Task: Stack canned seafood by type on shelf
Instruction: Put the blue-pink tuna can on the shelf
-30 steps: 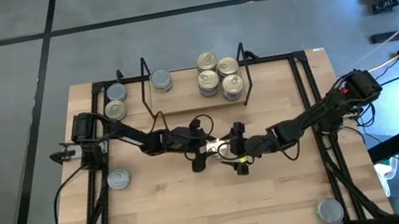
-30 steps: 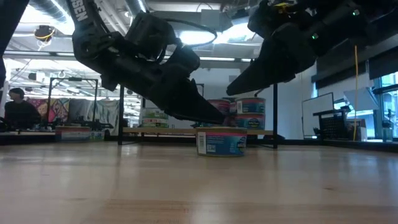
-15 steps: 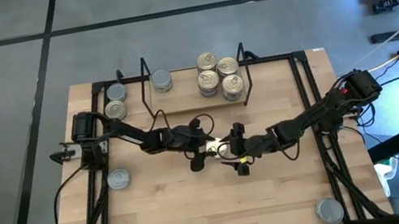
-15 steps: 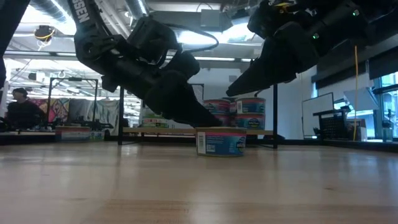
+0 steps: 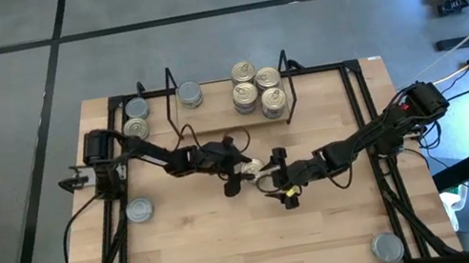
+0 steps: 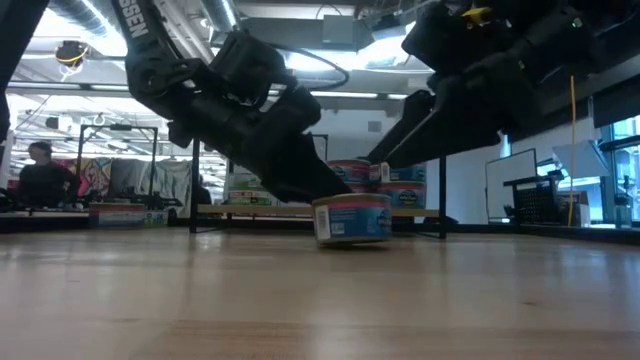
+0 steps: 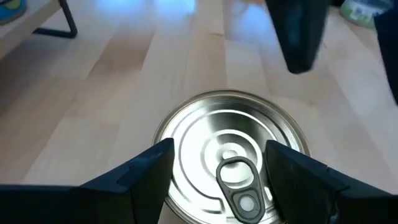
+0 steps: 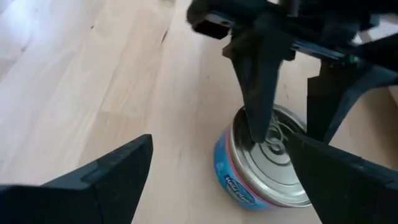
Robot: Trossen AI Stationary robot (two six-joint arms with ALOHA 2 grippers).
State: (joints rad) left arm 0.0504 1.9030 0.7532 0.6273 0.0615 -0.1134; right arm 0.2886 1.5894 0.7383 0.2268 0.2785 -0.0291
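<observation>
A pull-tab tin (image 5: 257, 168) sits near the middle of the table (image 5: 198, 254), short axis upright, though in the low view it leans slightly, one edge lifted off the wood. Its silver-grey lid faces up; in the left wrist view the pull tab (image 7: 238, 185) points back toward that arm's own tool.

The left tool (image 5: 243, 170) straddles the tin, its two fingers (image 7: 138, 180) part open on either side of the lid and gripping the tin. The right tool (image 5: 279, 182) hovers just beside the tin at about four o'clock, fingers wide apart and empty.

The step in hand looks like the pick-up of this one tin. The next move calls for the right tool to move in and take it from the left fingers.

The shelf (image 5: 173, 103) stands at twelve o'clock, holding a silver tin (image 5: 190, 95) at one end and four gold-lidded tins (image 5: 257, 87) at the other. More tins lie well apart toward the table's edges.
</observation>
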